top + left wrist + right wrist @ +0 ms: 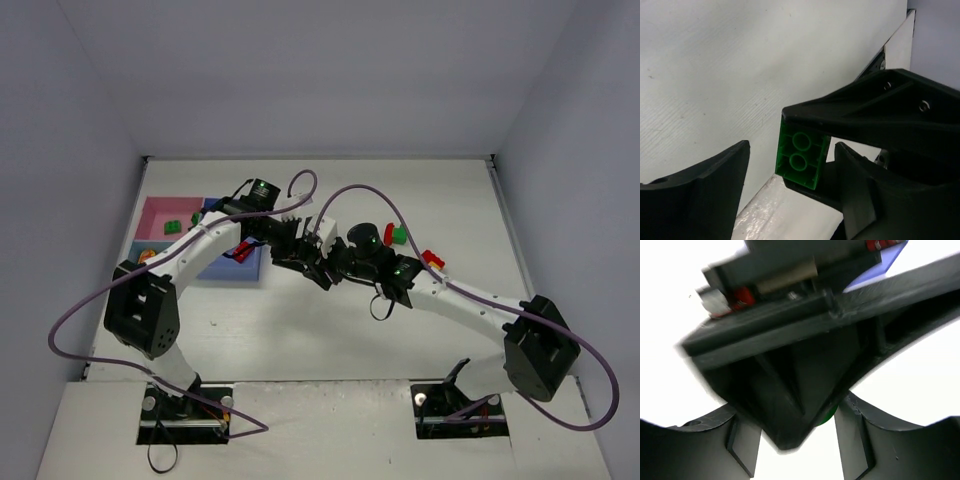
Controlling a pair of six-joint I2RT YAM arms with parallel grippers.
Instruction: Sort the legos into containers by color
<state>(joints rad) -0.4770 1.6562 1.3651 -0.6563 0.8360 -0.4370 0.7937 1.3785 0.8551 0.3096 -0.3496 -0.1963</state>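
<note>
Now, green lego (799, 154) tight in the right gripper (792, 407), inside the wide-open left gripper (792, 146).

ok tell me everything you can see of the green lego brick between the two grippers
The green plastic lego brick is small, glossy and rectangular, tilted clear of the white table with its hollow underside showing two round tubes. A black finger, apparently of the right gripper, lies along its top edge; another shows behind its lower end. It sits between the open fingers of the left gripper, visibly touching neither.
</note>
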